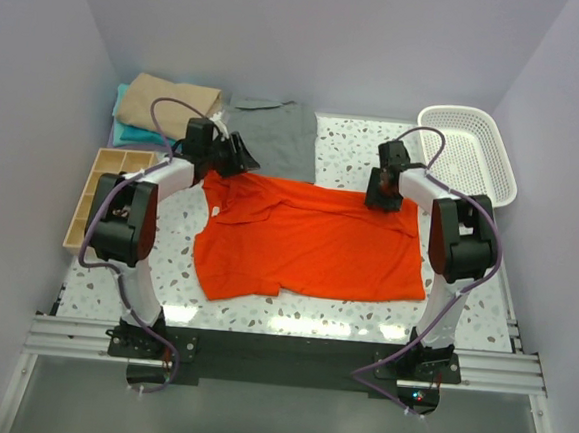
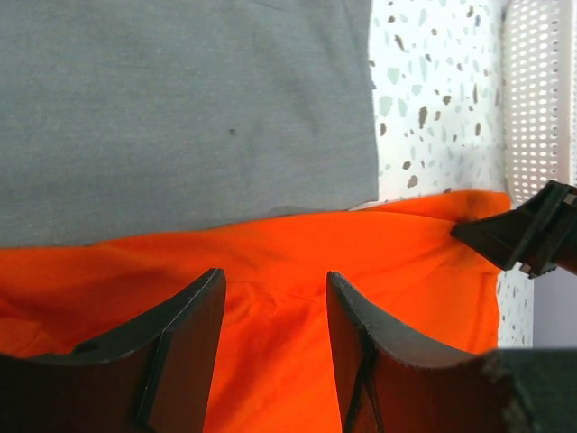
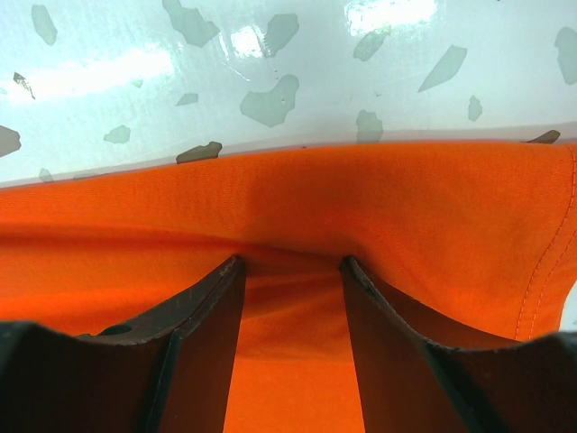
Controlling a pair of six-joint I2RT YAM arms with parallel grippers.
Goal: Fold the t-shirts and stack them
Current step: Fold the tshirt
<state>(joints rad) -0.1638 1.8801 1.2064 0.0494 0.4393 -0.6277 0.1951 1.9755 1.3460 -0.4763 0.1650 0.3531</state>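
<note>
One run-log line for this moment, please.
orange shirt: far side folded in | left gripper: open, far edge | right gripper: open, far edge

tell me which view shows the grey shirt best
The top view: the grey shirt shows nearly whole, lying beyond the orange shirt. The left wrist view shows only a close patch of it; the right wrist view shows none.

Wht mesh basket [image 1: 467, 150], wood tray [image 1: 88, 201]
</note>
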